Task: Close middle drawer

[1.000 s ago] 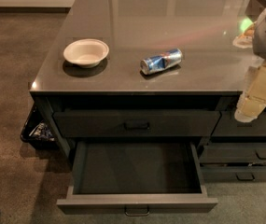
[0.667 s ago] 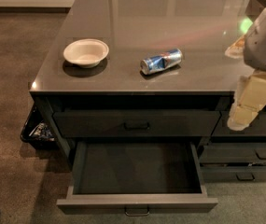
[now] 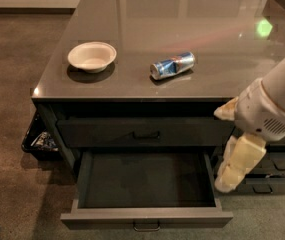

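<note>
The middle drawer (image 3: pixel 147 184) is pulled far out below the counter, and its long shallow dark box is empty. Its low flat front (image 3: pixel 147 218) faces me, with a small loop handle (image 3: pixel 146 227) at its centre. My gripper (image 3: pixel 227 180) hangs from the white arm (image 3: pixel 272 109) that comes in from the right. It points down, just outside the drawer's right wall near the back, and holds nothing that I can see. The drawer above (image 3: pixel 142 132) is closed.
A white bowl (image 3: pixel 92 56) and a can lying on its side (image 3: pixel 172 65) rest on the grey countertop (image 3: pixel 207 19). Narrower drawers (image 3: pixel 277 165) stand to the right, behind the gripper. A black crate (image 3: pixel 38 140) sits on the floor to the left.
The arm has moved down and to the left, and the gripper has dropped from counter-edge height to beside the open drawer's right wall. The drawer has not moved.
</note>
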